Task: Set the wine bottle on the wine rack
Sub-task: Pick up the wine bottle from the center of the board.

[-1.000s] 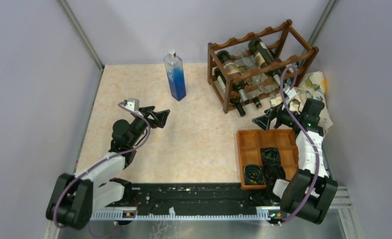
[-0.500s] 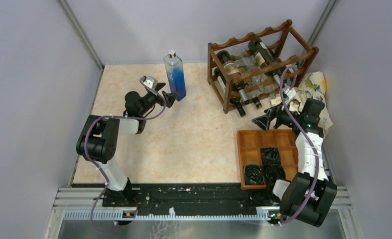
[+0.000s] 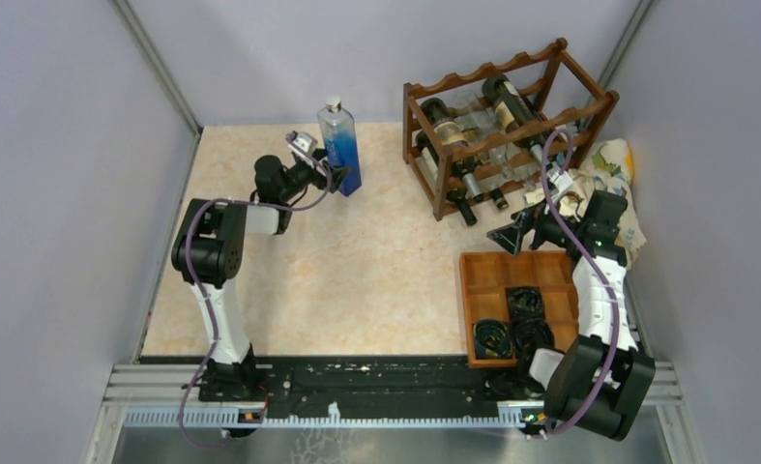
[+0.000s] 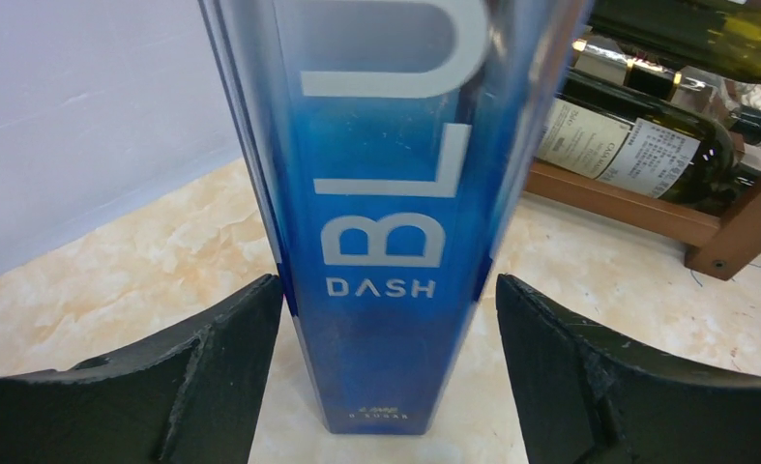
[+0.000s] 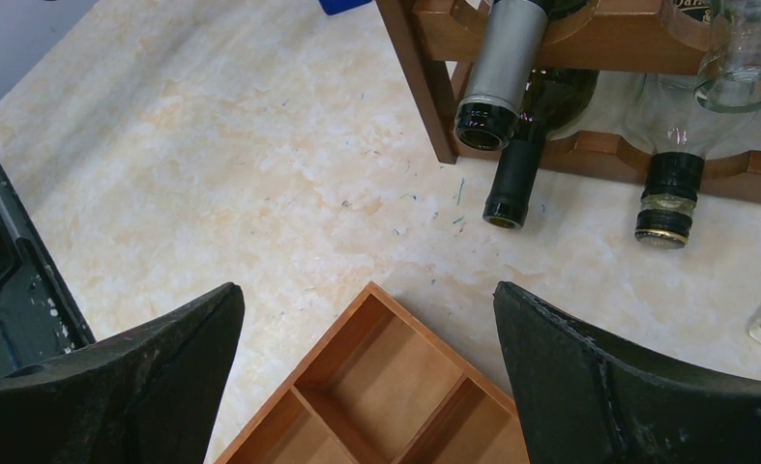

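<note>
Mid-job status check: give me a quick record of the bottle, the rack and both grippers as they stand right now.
target: blue bottle, upright on the table, left of the wine rack
left gripper: open, fingers flanking the bottle's base, not clearly clamped
right gripper: open, empty, above the wooden tray's far edge, in front of the rack
rack contents: several bottles lying in it
task: blue bottle not yet racked

Lavender walls [image 3: 57, 145], marbled beige tabletop [image 3: 376, 271]
</note>
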Robot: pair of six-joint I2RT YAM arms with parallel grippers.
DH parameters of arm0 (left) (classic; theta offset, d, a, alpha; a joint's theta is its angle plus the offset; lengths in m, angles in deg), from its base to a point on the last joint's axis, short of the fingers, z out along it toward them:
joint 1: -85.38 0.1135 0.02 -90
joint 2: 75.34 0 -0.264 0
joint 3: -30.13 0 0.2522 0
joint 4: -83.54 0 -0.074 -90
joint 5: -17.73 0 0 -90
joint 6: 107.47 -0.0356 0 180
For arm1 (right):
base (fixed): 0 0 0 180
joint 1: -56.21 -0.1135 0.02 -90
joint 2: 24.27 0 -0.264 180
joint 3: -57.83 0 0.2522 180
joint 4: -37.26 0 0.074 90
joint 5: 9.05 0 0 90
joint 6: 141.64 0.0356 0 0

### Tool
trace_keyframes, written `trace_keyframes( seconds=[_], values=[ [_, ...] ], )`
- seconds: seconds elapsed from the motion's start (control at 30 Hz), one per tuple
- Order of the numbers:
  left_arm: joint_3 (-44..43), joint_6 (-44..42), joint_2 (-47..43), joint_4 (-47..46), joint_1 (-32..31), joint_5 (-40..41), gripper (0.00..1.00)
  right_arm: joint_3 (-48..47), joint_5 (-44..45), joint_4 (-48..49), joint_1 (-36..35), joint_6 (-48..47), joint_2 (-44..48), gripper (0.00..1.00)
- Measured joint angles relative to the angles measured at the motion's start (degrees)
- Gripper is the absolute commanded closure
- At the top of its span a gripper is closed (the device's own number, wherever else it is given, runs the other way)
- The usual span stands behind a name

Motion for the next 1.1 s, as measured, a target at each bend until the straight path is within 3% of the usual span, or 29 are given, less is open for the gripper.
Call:
trace_keyframes(
  seconds=[0.27,0.43,0.5,0.63,0.77,1.1],
  values=[
    [-7.23,0.57,4.81,3.96,0.00,-1.64,0.25,0.00,0.81,-0.04,-0.39,0.00,-0.02,0.02],
    [-9.33,1.49,6.25,4.22,0.00,-2.71,0.37,0.00,1.01,-0.04,-0.39,0.00,-0.13,0.02],
    [-10.27,1.68,6.80,4.44,0.00,-3.19,0.47,0.00,1.03,-0.04,-0.39,0.00,-0.35,0.02],
    [-10.95,1.68,7.32,4.20,0.11,-5.18,0.82,0.00,1.40,-0.07,-0.39,0.00,-0.55,0.02],
    [-9.66,1.66,7.30,2.16,0.22,-7.45,1.00,0.00,1.46,-0.07,-0.39,-0.02,-0.57,0.02],
    [1.99,3.61,-1.14,-0.02,0.22,-15.21,1.00,0.00,1.27,-0.98,-0.42,-0.83,-0.66,0.02]
  ],
)
